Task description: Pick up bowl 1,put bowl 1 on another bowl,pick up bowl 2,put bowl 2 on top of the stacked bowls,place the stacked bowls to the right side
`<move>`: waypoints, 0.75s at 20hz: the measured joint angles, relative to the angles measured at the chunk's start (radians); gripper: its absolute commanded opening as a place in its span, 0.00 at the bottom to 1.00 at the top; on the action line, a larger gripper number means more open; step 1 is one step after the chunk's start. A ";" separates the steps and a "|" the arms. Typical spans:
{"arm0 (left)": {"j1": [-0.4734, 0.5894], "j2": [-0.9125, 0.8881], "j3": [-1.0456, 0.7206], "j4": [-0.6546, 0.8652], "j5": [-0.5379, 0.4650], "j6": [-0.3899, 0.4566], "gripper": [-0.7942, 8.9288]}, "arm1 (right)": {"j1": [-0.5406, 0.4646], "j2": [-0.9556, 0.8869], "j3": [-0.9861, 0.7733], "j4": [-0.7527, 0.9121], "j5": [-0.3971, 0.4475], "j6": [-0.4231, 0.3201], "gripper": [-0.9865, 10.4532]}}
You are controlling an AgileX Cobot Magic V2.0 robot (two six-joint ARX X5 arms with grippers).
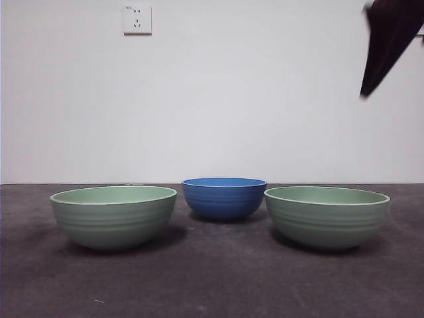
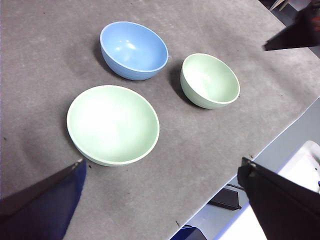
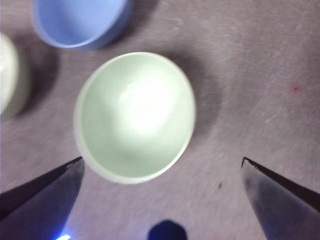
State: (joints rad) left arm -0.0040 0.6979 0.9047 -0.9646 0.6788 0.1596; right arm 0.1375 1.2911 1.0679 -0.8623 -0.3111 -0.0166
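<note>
Three bowls stand apart on the dark grey bench [image 1: 212,285], none stacked. In the front view the blue ridged bowl [image 1: 224,197] sits in the middle, farther back, with one pale green bowl [image 1: 114,215] nearer the camera on the left and a second pale green bowl [image 1: 326,215] nearer on the right; narrow gaps separate each green bowl from the blue one. All three are upright and empty. The right tool [image 3: 162,167] hangs above the right-hand green bowl [image 3: 135,116], its two jaws spread wide to either side of it and holding nothing; its dark tip shows at the front view's top right corner [image 1: 387,43]. The left tool [image 2: 162,167] is held high short of the bowls, jaws likewise wide apart and empty. A white wall socket [image 1: 137,19] is fixed on the pale wall behind.
</note>
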 measured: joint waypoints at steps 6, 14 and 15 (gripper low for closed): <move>0.000 0.000 0.000 -0.001 0.000 0.000 0.67 | 0.000 0.170 0.000 0.079 0.006 0.014 0.49; 0.000 0.000 0.000 0.000 0.000 0.000 0.67 | 0.000 0.350 0.000 0.108 0.005 0.021 0.21; 0.000 0.000 0.000 0.000 0.000 0.000 0.67 | 0.000 0.351 0.000 0.116 0.005 0.021 0.21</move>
State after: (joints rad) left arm -0.0040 0.6983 0.9047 -0.9649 0.6788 0.1593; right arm 0.1375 1.6424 1.0683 -0.7460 -0.3061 0.0044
